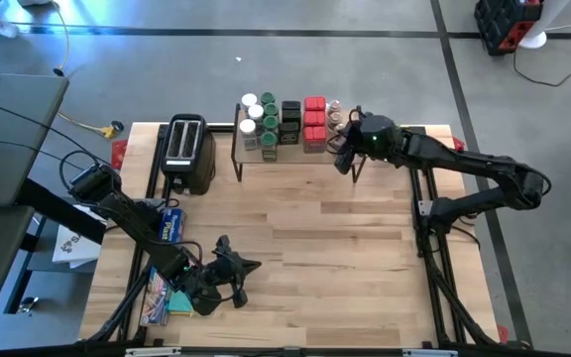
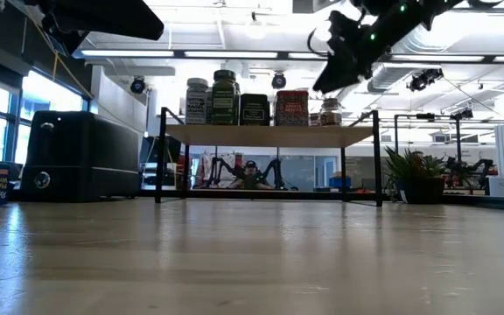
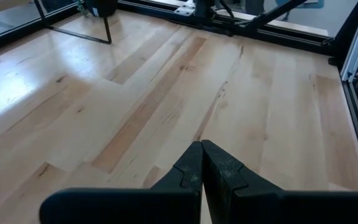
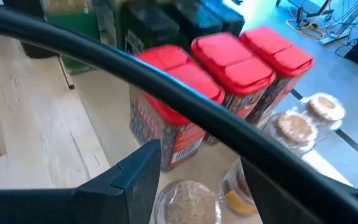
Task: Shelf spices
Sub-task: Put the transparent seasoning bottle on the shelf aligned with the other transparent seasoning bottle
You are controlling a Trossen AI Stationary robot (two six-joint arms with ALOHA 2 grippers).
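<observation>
Above the right end of the shelf (image 1: pixel 295 151), the right gripper (image 1: pixel 345 159) hangs with its fingers (image 4: pixel 138 177) spread apart, holding nothing. Straight beneath that gap, in the right wrist view, stands a small clear jar (image 4: pixel 188 202) with a brown top, resting on the shelf's pale wooden top. Just beside it stand three red tins (image 4: pixel 219 93) in a row, and near them two more small brown-topped jars (image 4: pixel 309 118) sit at the shelf's edge. Farther along the shelf from the red tins come black boxes (image 1: pixel 290 119), then green-lidded jars (image 1: pixel 269 121), then white-lidded jars (image 1: pixel 250 117) at the shelf's left end. From table height, the jars and tins line the wooden top, which is carried on thin black legs, with the right gripper raised above the last jar (image 2: pixel 330 111) at the right end. To the left of the shelf stands a black toaster (image 1: pixel 187 151), just apart from it. Well away from the shelf, near the table's (image 1: pixel 315 248) front left corner, the left gripper (image 1: pixel 236 278) hangs well above bare wood with its fingers (image 3: pixel 194 168) pressed together and empty. Beside that arm, also far from the shelf, lie a long blue box (image 1: pixel 170 226) and a teal cloth (image 1: pixel 177 302).
</observation>
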